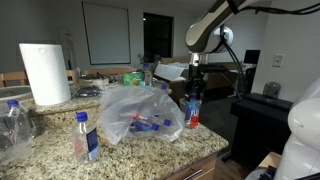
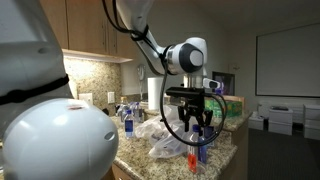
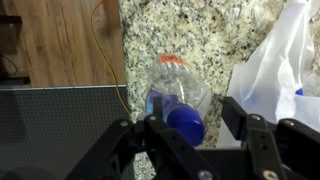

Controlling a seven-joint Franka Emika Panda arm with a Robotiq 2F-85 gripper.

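Observation:
A clear plastic bottle point(image 3: 176, 88) with a blue cap point(image 3: 187, 122) stands upright near the edge of the granite counter point(image 3: 170, 30). It shows in both exterior views point(image 1: 192, 110) point(image 2: 197, 152). My gripper point(image 3: 192, 126) hangs straight above it, open, with one finger on each side of the cap. There is a gap between the cap and the right finger. In both exterior views the gripper point(image 1: 194, 88) point(image 2: 196, 122) sits just over the bottle top.
A crumpled clear plastic bag point(image 1: 140, 112) holding bottles lies beside the bottle. Another small bottle point(image 1: 87, 135) stands at the counter front. A paper towel roll point(image 1: 45, 72) stands at the back. An orange cable point(image 3: 112, 60) runs on the wood floor past the counter edge.

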